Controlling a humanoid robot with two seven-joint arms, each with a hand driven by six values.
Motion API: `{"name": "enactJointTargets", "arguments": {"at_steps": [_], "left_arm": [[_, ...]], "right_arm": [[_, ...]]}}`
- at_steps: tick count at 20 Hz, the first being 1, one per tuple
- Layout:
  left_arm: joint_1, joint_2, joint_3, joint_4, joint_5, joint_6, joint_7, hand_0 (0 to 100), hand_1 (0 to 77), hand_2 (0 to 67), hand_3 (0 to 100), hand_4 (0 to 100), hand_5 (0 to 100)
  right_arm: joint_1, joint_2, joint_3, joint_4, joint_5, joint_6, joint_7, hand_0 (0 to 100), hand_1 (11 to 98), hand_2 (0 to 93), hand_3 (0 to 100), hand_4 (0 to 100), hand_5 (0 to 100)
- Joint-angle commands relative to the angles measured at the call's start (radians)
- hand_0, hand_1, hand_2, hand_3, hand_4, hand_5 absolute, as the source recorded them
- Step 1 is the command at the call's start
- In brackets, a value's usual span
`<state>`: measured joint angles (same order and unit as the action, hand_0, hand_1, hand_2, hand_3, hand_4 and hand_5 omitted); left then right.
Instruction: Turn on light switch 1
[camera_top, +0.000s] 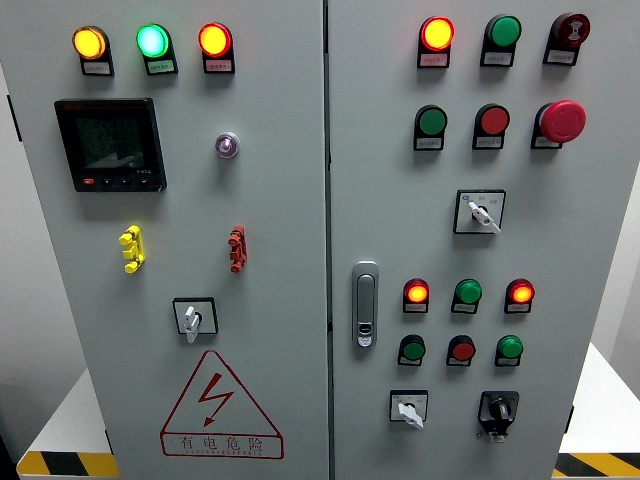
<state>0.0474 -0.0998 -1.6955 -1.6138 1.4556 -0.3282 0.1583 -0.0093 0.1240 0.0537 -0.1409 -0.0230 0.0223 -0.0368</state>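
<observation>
Head view: neither hand is in frame, so I cannot tell their state or which is nearer. Which control is switch 1 is unclear; likeliest, the rotary switch (194, 318) low on the cabinet (280, 220) left door, handle pointing down.

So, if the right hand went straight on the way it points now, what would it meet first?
That cannot be judged: neither hand shows in the head view. Only the grey metal control cabinet with its lamps and switches is visible.
</observation>
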Motion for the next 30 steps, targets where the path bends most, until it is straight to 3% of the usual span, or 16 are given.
{"name": "enactJointTargets", "arguments": {"at_steps": [1,5,14,19,22,25,30], "left_arm": [[-0.015,0.000,0.000,-0.005,-0.004,0.000,0.039,0,35.3,29.1,60,79,55],[-0.090,-0.005,-0.001,-0.009,-0.018,0.004,0.109,0,41.8,31.0,63,82,54],[-0.233,-0.018,0.000,-0.066,-0.034,0.038,0.196,0,43.9,35.3,66,84,56],[-0.340,-0.021,0.007,-0.066,-0.034,0.173,0.276,0,45.7,36.7,67,85,56],[-0.350,-0.020,0.005,-0.067,-0.030,0.187,0.299,0,47.7,37.1,67,86,57],[-0.369,-0.020,0.010,-0.070,-0.023,0.244,0.314,0,50.1,37.4,68,86,57],[-0.409,-0.020,0.013,-0.070,0.002,0.264,0.316,0,55.9,38.6,70,88,58]], "right_arm": [[0.000,0.0002,0.000,0.000,0.000,0.001,0.000,0,20.0,0.0,20,19,10],[0.000,-0.0013,0.000,0.000,0.000,-0.001,0.000,0,19.8,0.0,20,19,10],[0.000,-0.0013,0.000,0.000,0.000,0.001,0.000,0,20.0,0.0,20,19,10],[0.000,-0.0013,0.000,0.000,0.000,0.001,0.000,0,18.8,0.0,20,19,10],[0.000,0.0002,0.000,0.000,0.000,-0.001,0.000,0,19.8,0.0,20,19,10],[0.000,0.0002,0.000,0.000,0.000,0.001,0.000,0,19.7,0.0,20,19,10],[0.000,0.0002,0.000,0.000,0.000,-0.001,0.000,0,19.8,0.0,20,19,10]]}}
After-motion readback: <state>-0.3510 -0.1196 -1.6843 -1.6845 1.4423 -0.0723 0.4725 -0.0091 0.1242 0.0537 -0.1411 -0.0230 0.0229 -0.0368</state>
